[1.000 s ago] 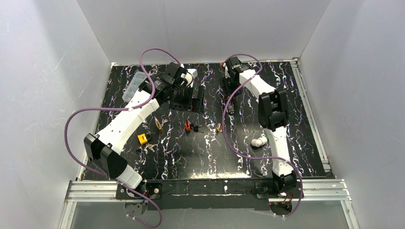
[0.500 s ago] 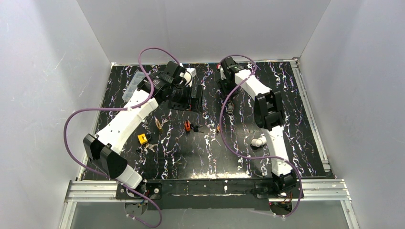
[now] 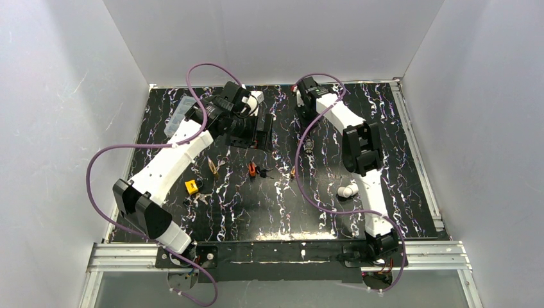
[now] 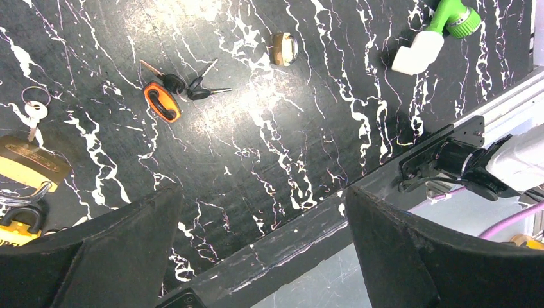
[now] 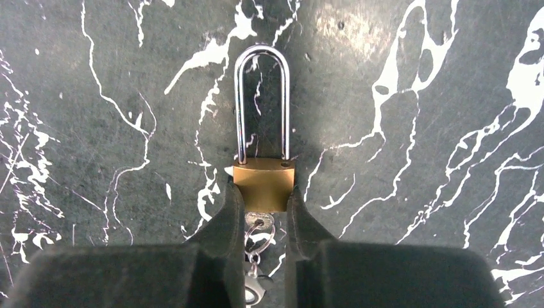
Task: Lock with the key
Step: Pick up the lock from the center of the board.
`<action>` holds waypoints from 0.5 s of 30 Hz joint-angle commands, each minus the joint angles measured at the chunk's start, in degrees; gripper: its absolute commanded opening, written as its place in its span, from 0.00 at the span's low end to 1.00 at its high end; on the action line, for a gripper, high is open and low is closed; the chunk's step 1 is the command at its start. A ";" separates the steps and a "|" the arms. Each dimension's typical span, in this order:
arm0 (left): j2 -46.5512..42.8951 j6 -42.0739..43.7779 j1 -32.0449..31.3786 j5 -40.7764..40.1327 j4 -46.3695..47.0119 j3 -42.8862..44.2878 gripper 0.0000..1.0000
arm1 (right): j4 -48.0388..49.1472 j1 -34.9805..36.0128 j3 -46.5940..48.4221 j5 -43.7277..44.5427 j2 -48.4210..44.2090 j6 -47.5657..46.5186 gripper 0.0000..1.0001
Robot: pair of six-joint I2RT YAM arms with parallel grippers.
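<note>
Brass padlock (image 5: 263, 183) is gripped by its body near the far edge of the table (image 3: 398, 147) in the right gripper (image 5: 262, 199), the shackle (image 5: 238, 109) stretched straight ahead and the key (image 5: 258, 221) lodged in its base between the fingers (image 5: 218, 237), while the left gripper (image 4: 262, 192) is held spread wide, empty.

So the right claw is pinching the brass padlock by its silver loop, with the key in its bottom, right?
Not the loop. The right wrist view shows the right gripper pinching the padlock by its brass body; the loop lies free.
</note>
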 commanded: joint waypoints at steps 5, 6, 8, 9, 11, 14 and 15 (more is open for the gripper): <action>-0.12 1.74 0.79 0.07 1.35 -0.58 0.98 | 7.09 1.04 -15.43 -4.66 -17.75 10.14 0.01; 0.08 1.68 0.79 0.62 1.75 -0.45 0.97 | 8.28 1.20 -17.64 -4.91 -20.55 10.88 0.01; 0.00 1.68 0.78 1.83 3.14 -0.46 0.97 | 9.45 1.41 -22.31 -6.75 -25.61 11.92 0.01; -0.15 1.78 0.78 2.35 4.03 -0.52 0.97 | 9.89 1.62 -24.25 -7.28 -28.15 12.17 0.01; -0.36 2.20 0.79 3.47 5.14 -0.30 0.97 | 10.16 2.07 -27.47 -7.95 -32.71 12.47 0.01; 0.15 2.84 0.77 5.25 6.00 1.24 0.96 | 9.74 2.60 -31.55 -11.73 -39.35 13.17 0.01; 0.25 3.17 0.79 5.90 6.31 1.79 0.95 | 9.87 2.87 -33.05 -13.40 -41.63 13.31 0.01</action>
